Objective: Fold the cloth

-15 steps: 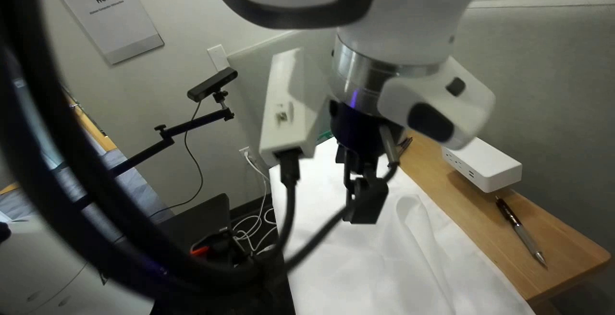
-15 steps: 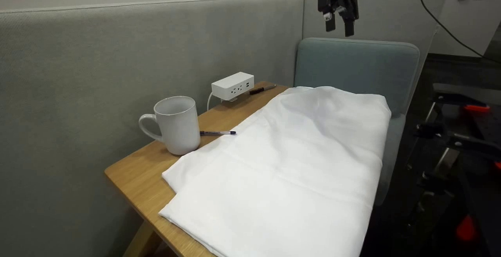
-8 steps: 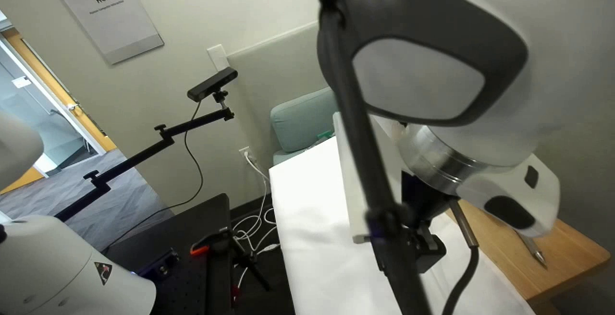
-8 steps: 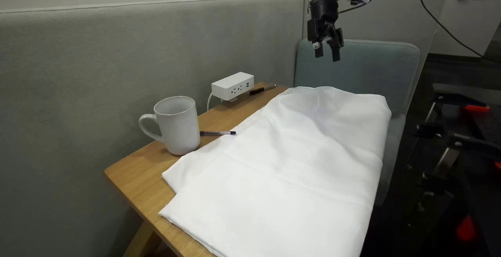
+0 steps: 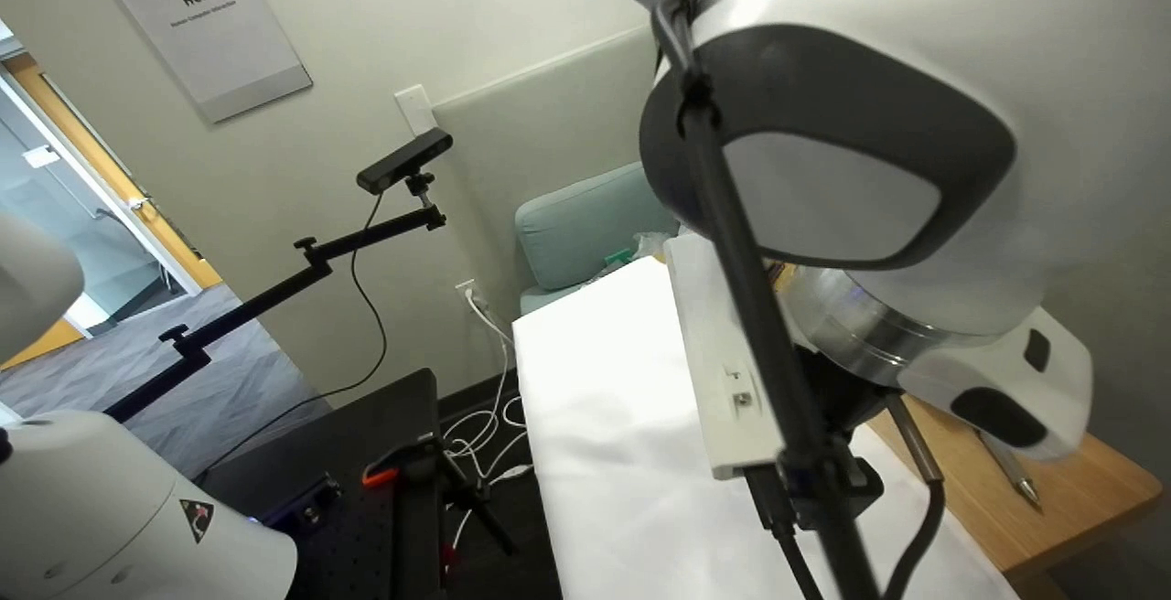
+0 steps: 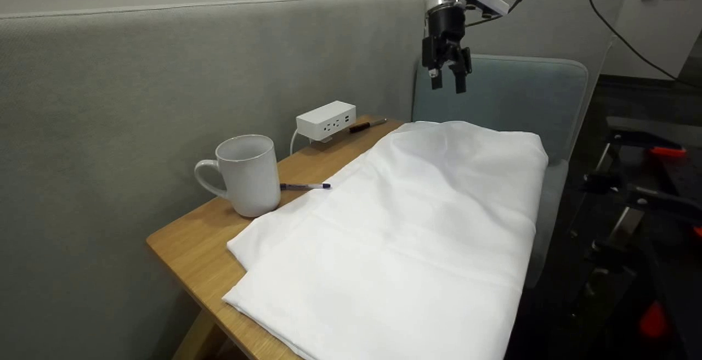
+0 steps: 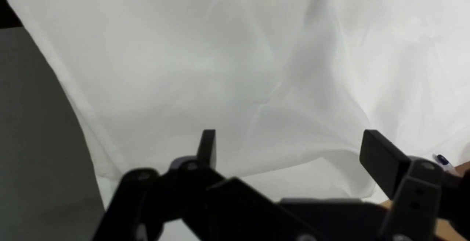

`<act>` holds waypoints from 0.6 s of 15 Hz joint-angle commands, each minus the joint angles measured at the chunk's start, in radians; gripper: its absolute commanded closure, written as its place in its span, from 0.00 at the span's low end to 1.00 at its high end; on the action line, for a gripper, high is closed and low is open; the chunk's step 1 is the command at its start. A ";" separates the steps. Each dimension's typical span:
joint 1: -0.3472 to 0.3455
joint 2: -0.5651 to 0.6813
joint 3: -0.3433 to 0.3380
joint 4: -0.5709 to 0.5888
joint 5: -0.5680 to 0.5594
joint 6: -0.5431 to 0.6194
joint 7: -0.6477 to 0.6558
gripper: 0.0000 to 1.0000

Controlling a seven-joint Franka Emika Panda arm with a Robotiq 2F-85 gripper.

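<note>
The white cloth point(image 6: 395, 228) lies over the wooden table, folded into layers, with wrinkles at its far end. It also shows in an exterior view point(image 5: 608, 454), partly behind the arm. In the wrist view the cloth point(image 7: 205, 68) fills most of the picture, with a curled fold at its lower edge between the fingers. My gripper point(image 6: 448, 84) is open and empty, pointing down above the far end of the cloth, apart from it. In the wrist view both fingers of the gripper point(image 7: 288, 138) stand wide apart with nothing between them.
A white mug point(image 6: 249, 179) stands on the wooden table point(image 6: 192, 239) beside the cloth. A pen point(image 6: 305, 186) touches the cloth's edge. A white power box point(image 6: 327, 120) and a dark pen point(image 6: 368, 125) are farther back. A chair point(image 6: 510, 91) stands behind the table.
My arm has swung over the table, and the gripper has come lower, and to the left in an exterior view. It stays open. The cloth has not moved.
</note>
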 commanded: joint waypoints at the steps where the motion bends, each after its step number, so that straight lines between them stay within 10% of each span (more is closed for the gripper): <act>1: -0.037 0.051 0.041 0.004 0.044 0.094 -0.042 0.00; 9: -0.166 0.186 0.106 0.056 0.084 0.138 -0.187 0.00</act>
